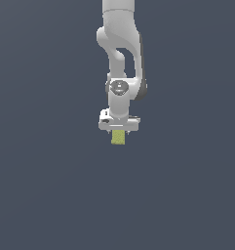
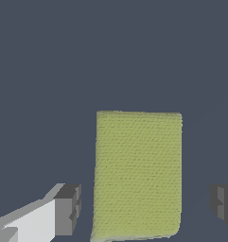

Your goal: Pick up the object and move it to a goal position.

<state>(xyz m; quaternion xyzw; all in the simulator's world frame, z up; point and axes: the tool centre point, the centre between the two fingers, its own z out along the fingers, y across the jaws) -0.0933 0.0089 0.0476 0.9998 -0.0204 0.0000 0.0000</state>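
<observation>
The object [image 1: 118, 137] is a small yellow-green rectangular block, standing directly under the white gripper [image 1: 119, 131] in the exterior view. In the wrist view the block [image 2: 138, 175] lies between the two dark fingertips [image 2: 68, 210], with a visible gap on each side. The gripper [image 2: 146, 205] is open and straddles the block without touching it. The block is narrower than the white hand above it. No goal marker shows in either view.
A plain dark grey-blue surface [image 1: 41, 195] fills both views, with no other objects or edges in sight. The white arm [image 1: 120, 44] comes down from the top centre of the exterior view.
</observation>
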